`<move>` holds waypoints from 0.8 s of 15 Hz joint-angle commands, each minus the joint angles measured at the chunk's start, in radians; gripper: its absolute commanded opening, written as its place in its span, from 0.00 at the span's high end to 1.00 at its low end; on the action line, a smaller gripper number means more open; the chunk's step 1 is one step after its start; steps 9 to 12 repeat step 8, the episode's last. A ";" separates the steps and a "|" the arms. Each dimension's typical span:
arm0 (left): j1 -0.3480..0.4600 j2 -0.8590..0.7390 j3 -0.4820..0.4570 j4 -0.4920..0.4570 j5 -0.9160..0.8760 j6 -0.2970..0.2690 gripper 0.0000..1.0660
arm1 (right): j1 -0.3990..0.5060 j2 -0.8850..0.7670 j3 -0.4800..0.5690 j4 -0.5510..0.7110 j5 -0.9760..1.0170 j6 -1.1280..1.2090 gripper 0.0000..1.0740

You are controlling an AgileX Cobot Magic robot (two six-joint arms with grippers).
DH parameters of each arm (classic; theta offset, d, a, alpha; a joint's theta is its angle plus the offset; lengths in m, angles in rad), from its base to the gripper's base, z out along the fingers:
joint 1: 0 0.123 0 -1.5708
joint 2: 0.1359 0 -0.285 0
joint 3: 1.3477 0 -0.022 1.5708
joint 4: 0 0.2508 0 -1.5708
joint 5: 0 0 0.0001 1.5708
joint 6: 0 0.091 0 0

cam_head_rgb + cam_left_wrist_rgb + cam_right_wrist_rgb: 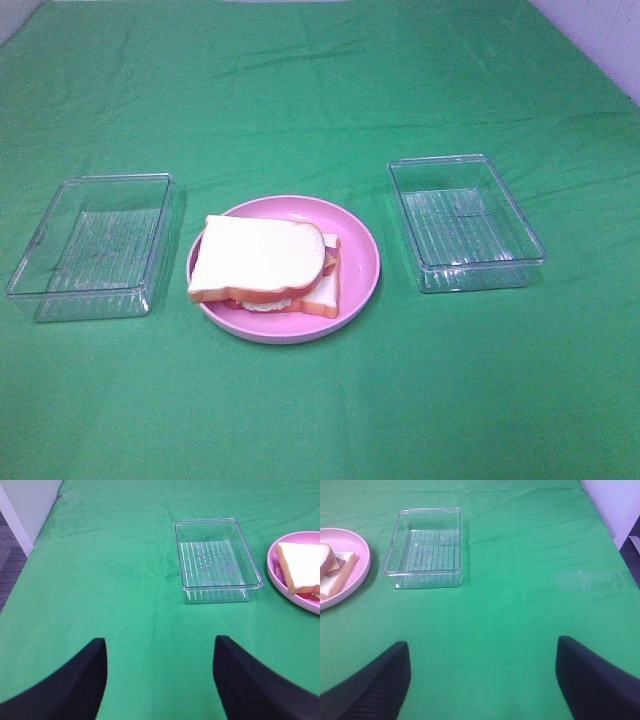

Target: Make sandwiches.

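A sandwich [262,268] lies on a round pink plate [362,270] in the middle of the green cloth: two white bread slices with orange-brown crust, red and pale filling showing at the near edge. The sandwich [300,567] edge shows in the left wrist view on the plate [274,565], and the sandwich [332,572] also shows in the right wrist view on the plate [357,555]. Neither arm appears in the high view. My left gripper [160,677] is open over bare cloth, holding nothing. My right gripper [482,682] is open wide over bare cloth, empty.
A clear plastic tray [95,245] stands left of the plate, seen as the tray [216,560] in the left wrist view. Another clear tray [465,222] stands right of it, seen as the tray [426,547] in the right wrist view. A green cloth [320,80] covers the table.
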 commanded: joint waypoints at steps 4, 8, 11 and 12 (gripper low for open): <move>-0.001 -0.022 0.001 -0.002 -0.010 0.002 0.44 | -0.005 -0.015 -0.002 -0.004 0.000 -0.009 0.29; -0.001 -0.022 0.001 -0.002 -0.010 0.002 0.44 | -0.005 -0.015 -0.002 -0.004 0.000 -0.009 0.29; -0.001 -0.022 0.001 -0.002 -0.010 0.002 0.44 | -0.005 -0.015 -0.002 -0.004 0.000 -0.009 0.29; -0.001 -0.022 0.001 -0.002 -0.010 0.002 0.44 | -0.005 -0.015 -0.002 -0.004 0.000 -0.009 0.29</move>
